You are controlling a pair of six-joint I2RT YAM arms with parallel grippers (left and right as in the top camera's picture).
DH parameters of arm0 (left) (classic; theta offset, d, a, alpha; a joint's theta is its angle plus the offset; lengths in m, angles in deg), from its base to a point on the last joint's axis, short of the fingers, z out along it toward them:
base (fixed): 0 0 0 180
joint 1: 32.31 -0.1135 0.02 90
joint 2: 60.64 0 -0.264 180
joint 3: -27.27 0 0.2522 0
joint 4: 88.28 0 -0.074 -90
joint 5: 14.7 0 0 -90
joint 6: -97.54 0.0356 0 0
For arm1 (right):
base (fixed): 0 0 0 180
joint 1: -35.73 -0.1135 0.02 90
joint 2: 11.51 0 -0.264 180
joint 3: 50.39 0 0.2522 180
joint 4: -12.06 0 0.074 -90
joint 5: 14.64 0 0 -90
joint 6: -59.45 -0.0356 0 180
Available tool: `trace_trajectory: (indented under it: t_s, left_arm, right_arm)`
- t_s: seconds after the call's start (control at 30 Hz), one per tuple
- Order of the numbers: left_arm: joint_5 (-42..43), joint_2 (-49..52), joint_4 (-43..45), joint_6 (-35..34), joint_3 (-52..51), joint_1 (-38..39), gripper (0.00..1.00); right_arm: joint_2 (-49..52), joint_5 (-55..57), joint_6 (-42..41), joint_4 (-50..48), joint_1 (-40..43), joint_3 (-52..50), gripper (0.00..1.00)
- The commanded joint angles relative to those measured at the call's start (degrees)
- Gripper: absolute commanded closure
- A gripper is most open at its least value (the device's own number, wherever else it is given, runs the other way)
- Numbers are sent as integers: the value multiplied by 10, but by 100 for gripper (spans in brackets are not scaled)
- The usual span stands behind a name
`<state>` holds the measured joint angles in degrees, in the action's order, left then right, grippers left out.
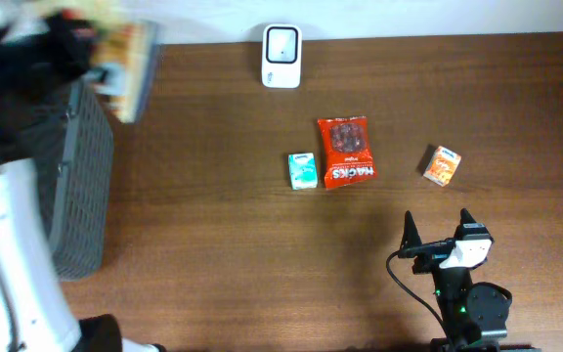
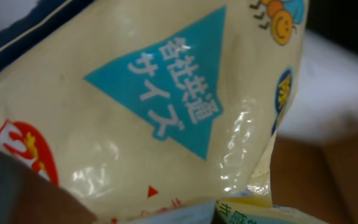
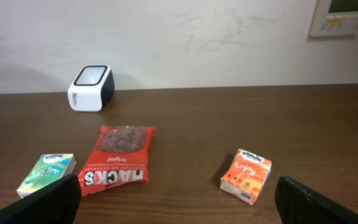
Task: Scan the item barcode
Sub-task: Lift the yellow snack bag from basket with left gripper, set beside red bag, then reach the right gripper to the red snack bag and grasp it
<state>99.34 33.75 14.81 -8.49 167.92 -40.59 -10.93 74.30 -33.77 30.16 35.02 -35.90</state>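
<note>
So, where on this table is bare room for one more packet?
The widest bare patch of table lies between the basket and the green box. Another free patch lies between the orange box and the right table edge. Crowded: the middle, where the green box sits beside the red Hacks bag, and the far left, where the left claw holds a yellow packet.

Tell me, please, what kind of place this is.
Probably a mock shop checkout on a brown wooden table: a white box-shaped barcode scanner, small packaged goods such as a red plastic snack packet, and a grey mesh basket at the left edge.
</note>
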Motion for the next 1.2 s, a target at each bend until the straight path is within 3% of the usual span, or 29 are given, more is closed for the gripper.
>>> trace_trajectory:
  t_s: [0.0,0.1,0.13,0.2,0.23,0.3,0.33,0.4,0.47,0.57,0.63,0.83,0.9,1.17]
  left_arm:
    - [-71,65,-14,82,3,146,100]
    - [-216,180,-76,83,3,248,100]
    - [-243,262,-112,84,3,284,100]
    - [-243,349,-113,85,3,317,100]
    - [-243,371,-108,85,3,326,95]
    - [-259,419,-97,85,3,337,66]
    - [-260,433,-96,85,3,337,19]
    - [-278,429,-111,84,26,328,9]
    - [-277,422,-176,84,138,310,2]
    - [-277,395,-299,84,363,286,1]
    - [-279,376,-336,106,421,286,1]
    - [-280,353,-336,99,403,286,1]
    - [-345,354,-324,47,370,256,1]
    - [-313,355,-334,19,332,190,1]
  right_arm:
    - [-4,3,-5,2,3,-4,1]
    - [-4,3,-5,2,3,-4,1]
    - [-4,3,-5,2,3,-4,1]
    - [-4,3,-5,2,3,-4,1]
    - [-4,3,-5,2,3,-4,1]
    - [-4,3,-5,2,3,-4,1]
    - [-4,3,-4,2,3,-4,1]
    - [-4,3,-5,2,3,-4,1]
    - [-4,3,-5,2,3,-4,1]
    - [-4,3,-5,2,3,-4,1]
    - [-4,3,-5,2,3,-4,1]
    - [-4,3,-5,2,3,-4,1]
    - [-4,3,-5,2,3,-4,1]
    - [-4,-13,-12,-11,3,-4,2]
